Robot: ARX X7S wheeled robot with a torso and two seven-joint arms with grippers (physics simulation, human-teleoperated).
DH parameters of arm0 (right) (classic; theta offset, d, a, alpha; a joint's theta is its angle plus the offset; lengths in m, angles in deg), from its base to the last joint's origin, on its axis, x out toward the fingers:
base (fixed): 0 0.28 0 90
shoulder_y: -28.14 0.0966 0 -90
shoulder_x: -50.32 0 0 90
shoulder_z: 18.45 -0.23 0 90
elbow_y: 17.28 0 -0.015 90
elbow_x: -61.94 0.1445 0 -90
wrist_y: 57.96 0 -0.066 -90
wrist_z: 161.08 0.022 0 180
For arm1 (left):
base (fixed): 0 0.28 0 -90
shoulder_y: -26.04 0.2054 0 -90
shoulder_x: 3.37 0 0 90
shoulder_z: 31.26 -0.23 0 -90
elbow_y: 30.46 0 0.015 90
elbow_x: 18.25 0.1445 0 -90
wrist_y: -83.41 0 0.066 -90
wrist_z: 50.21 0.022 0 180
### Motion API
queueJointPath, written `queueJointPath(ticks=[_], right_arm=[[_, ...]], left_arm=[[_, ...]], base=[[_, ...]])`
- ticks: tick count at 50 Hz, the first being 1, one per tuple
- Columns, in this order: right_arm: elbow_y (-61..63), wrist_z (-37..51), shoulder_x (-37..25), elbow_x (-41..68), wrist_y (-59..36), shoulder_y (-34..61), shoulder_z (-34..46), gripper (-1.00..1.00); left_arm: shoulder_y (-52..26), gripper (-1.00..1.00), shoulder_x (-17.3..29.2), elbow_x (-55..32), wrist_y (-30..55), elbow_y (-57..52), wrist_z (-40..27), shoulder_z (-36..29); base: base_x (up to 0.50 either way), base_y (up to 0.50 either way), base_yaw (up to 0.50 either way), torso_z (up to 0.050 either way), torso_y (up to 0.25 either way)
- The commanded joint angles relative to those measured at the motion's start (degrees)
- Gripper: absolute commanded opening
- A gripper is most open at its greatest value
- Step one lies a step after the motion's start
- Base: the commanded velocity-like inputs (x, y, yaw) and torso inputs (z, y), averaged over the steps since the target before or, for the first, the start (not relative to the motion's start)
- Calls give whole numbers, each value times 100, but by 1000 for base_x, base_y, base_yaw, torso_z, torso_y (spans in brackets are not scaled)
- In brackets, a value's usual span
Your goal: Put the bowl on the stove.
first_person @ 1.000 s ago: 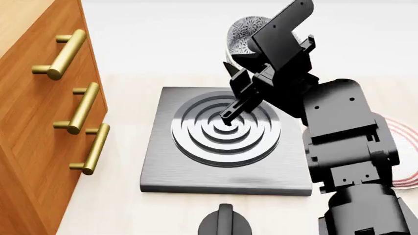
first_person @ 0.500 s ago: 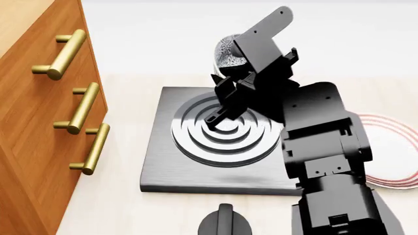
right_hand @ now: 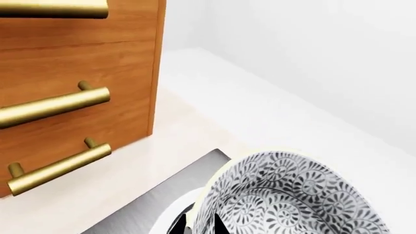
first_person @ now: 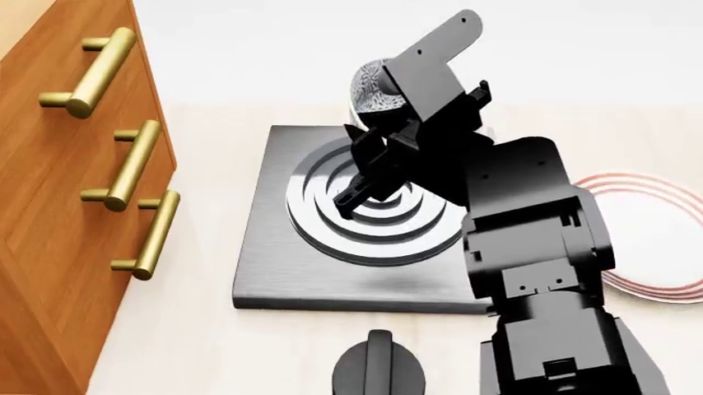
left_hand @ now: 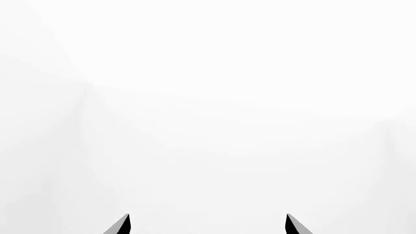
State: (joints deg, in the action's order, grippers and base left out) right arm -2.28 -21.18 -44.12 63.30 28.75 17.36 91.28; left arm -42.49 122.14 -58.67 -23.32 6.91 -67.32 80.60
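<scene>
the bowl [first_person: 374, 89] is up in the air, gripped by the right gripper [first_person: 368, 169], which has its fingers clamped on the bowl's rim. in the right wrist view the rim [right_hand: 215, 204] sits between the dark fingertips at the lower edge, one inside the bowl and one outside, so the pincer is closed down to about the thickness of the wall. the bowl hangs above the far part of the stove [first_person: 275, 271], tilted, with its patterned inside facing partly toward the drawers [first_person: 66, 214] to the robot's left.

so the pickup is done and the carry looks nearly done: the bowl is over the stove's area, roughly above the far side of the ringed burner [first_person: 318, 222]. what is left, as i judge it, is to bring the bowl a little nearer over the burner's middle, level it, lower it until its base rests on the rings, then open the fingers and lift away. how high the bowl sits above the burner is hard to read, since the arm covers much of it in the head view.

the left gripper [left_hand: 206, 225] shows only two dark fingertips set apart against blank white, holding nothing. the plate [first_person: 659, 239] with red rings lies to the right of the stove, and the knob [first_person: 379, 370] sits near its front edge.
</scene>
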Motion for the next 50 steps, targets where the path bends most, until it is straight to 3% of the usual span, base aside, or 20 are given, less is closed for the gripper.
queueJointPath(ticks=[1,5,19,25,50], right_arm=[[1,-129,150,-117,84,39,-240,-100],[1,-137,150,-116,97,46,-255,-100],[1,-136,171,-106,115,13,-330,-100],[1,-140,177,-115,107,9,-347,-100],[1,-185,221,-120,-57,20,-353,-100]], left_arm=[[-1,100,-139,297,-100,44,43,144],[2,100,-113,217,-107,49,48,139],[27,100,-126,268,-150,47,77,141],[40,100,-105,228,-187,43,123,124],[67,100,-124,331,-250,28,181,98]], base=[[0,0,0,0,-250],[0,0,0,0,-247],[0,0,0,0,0],[0,0,0,0,-236],[0,0,0,0,-14]])
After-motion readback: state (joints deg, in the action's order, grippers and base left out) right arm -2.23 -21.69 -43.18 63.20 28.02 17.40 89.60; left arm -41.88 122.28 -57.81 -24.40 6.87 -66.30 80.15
